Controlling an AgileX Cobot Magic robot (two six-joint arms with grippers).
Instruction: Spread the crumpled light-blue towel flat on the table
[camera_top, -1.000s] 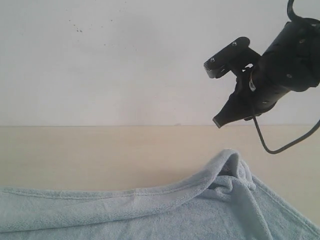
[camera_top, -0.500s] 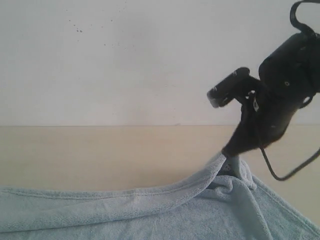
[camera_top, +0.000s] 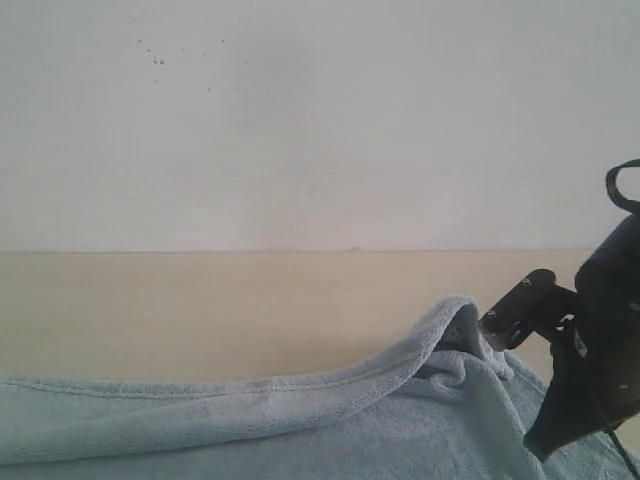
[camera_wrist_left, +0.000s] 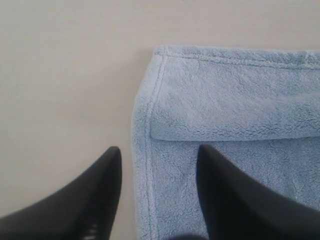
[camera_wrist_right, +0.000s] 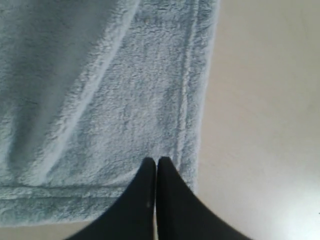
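Towel (camera_top: 300, 425) across the near part of the table (camera_top: 200, 310), fold ridged up at the right, wall (camera_top: 300, 120) behind, right hand (camera_wrist_right: 156, 162) at the towel beside a corner hem, left hand (camera_wrist_left: 159, 150) above a side hem

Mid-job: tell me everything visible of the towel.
The towel is pale light-blue fluffy terry with stitched hems. It lies on the table, not yet flat: one edge is folded over in a long raised ridge peaking on the right. The open left pincer stands over a hemmed edge; the shut right pincer rests on it near a corner, grip unclear.
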